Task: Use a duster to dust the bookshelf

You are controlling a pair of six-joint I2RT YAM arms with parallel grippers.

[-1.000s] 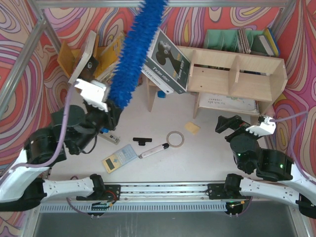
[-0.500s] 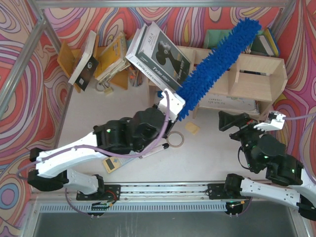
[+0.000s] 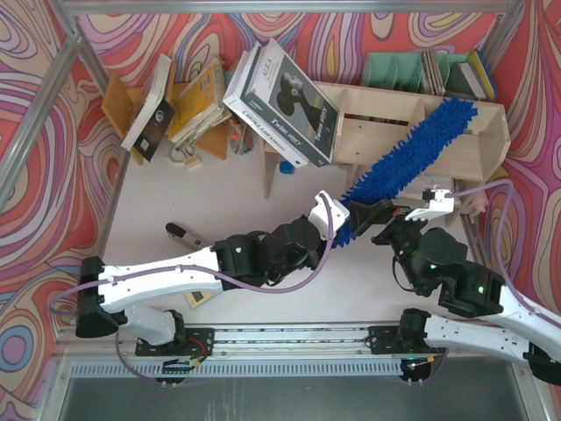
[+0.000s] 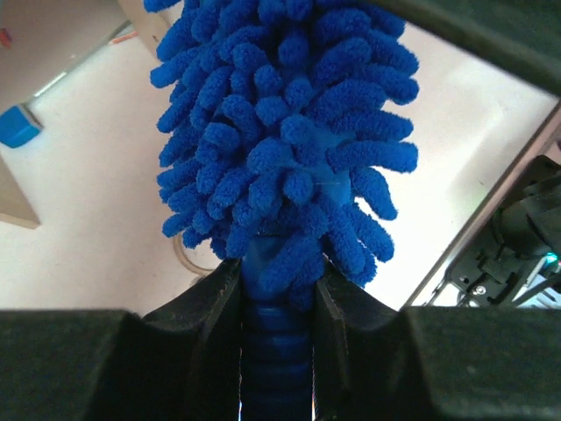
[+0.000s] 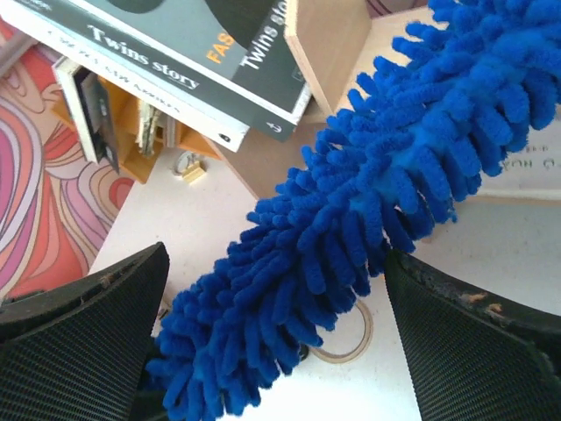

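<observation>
The blue fluffy duster (image 3: 408,153) slants from my left gripper up over the plywood bookshelf (image 3: 377,105), with its tip by the shelf's right end. My left gripper (image 3: 337,225) is shut on the duster's ribbed blue handle; in the left wrist view (image 4: 279,289) the strands (image 4: 280,132) fan out just above the jaws. My right gripper (image 3: 379,219) is open, with its two fingers either side of the duster's lower strands near the handle. In the right wrist view (image 5: 276,263) the duster (image 5: 368,193) passes between the wide-open fingers (image 5: 79,333).
A big "Twins story" book (image 3: 285,101) leans on the bookshelf's left end (image 5: 329,35). More books (image 3: 175,101) lean at the back left, and green file holders (image 3: 399,68) stand behind the shelf. A tape ring (image 5: 346,346) lies under the duster. A blue cube (image 4: 17,127) sits near the shelf.
My left arm swung the duster from the back left across to the right and lowered it over the bookshelf. My right gripper moved left until its open fingers straddle the duster.
</observation>
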